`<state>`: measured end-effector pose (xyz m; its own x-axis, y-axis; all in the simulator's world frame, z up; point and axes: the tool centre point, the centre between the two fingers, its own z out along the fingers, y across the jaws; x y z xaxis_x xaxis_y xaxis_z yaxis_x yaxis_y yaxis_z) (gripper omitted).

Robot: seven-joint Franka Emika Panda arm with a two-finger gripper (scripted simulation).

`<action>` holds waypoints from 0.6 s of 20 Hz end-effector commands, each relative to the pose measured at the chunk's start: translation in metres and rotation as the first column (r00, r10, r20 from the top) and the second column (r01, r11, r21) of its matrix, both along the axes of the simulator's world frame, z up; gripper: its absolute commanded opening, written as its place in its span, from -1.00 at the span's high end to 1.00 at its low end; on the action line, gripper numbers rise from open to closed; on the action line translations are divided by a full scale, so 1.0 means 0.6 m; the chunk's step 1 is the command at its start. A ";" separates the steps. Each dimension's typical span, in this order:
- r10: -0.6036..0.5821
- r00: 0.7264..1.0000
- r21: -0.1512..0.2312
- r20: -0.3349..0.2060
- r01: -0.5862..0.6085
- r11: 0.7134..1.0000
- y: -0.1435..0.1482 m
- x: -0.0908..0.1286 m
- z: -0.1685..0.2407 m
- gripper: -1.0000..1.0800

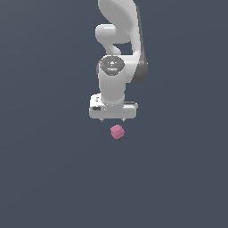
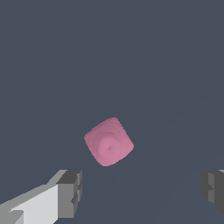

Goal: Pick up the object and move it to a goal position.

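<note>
Two grey fingertips (image 2: 70, 192) frame your wrist view, spread wide with nothing between them, so your gripper (image 2: 142, 190) holds nothing. Beyond them you see the object (image 2: 108, 141): a small pink matte lump, cube-like, corners rounded. In your exterior view it sits at frame centre on the dark floor (image 1: 49, 178), just below the white gripper (image 1: 112, 119).

The object (image 1: 117, 132) is plain pink, the gripper (image 1: 112, 119) is white with grey fingertips (image 2: 70, 194), and the surface (image 1: 44, 169) is dark blue-grey.
</note>
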<state>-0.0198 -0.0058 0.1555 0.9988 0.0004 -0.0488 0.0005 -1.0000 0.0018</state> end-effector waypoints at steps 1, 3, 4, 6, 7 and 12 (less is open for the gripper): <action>0.000 1.000 0.000 0.000 0.000 1.000 0.000 0.000 0.000 -0.92; -0.004 1.000 0.001 -0.001 0.004 1.000 -0.001 0.000 0.000 -0.92; -0.009 1.000 0.003 -0.003 0.009 1.000 -0.003 0.000 0.001 -0.92; -0.026 1.000 0.008 -0.008 0.026 1.000 -0.008 0.000 0.002 -0.92; -0.036 0.999 0.011 -0.010 0.036 0.999 -0.010 0.000 0.003 -0.92; -0.054 0.998 0.015 -0.015 0.054 0.998 -0.014 0.001 0.005 -0.92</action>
